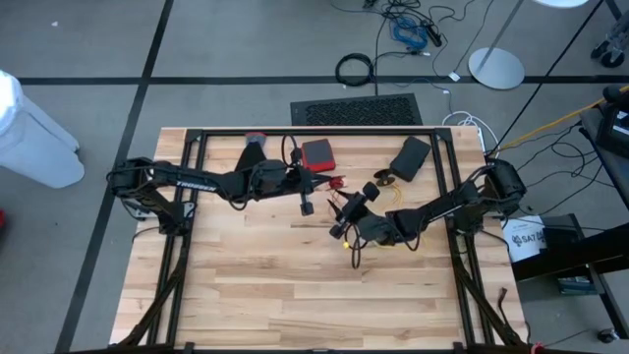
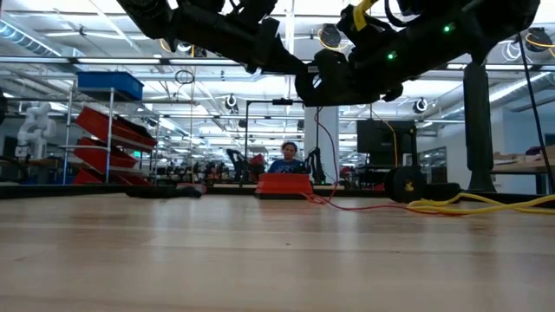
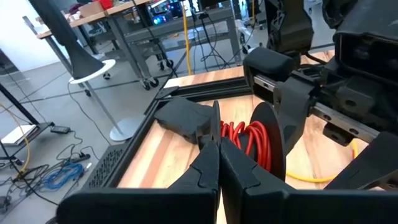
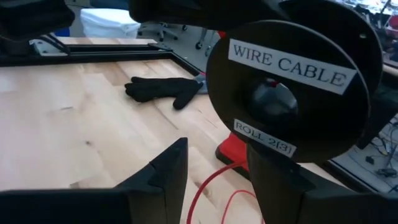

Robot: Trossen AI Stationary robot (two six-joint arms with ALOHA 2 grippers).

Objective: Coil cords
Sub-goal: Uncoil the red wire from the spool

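A red cord is wound on a black spool with a label that reads WIRE CABLE. The spool is held up in the air over the middle of the tabletop. A loose end of the red cord hangs down from it to the wood. A yellow cord lies on the tabletop near the right side. The right gripper is right beside the spool, and its fingers are partly open with the spool's edge between them. The left gripper points at the spool with its fingers pressed shut together, gripping it by the rim. Farther back lie a black glove and a red box.
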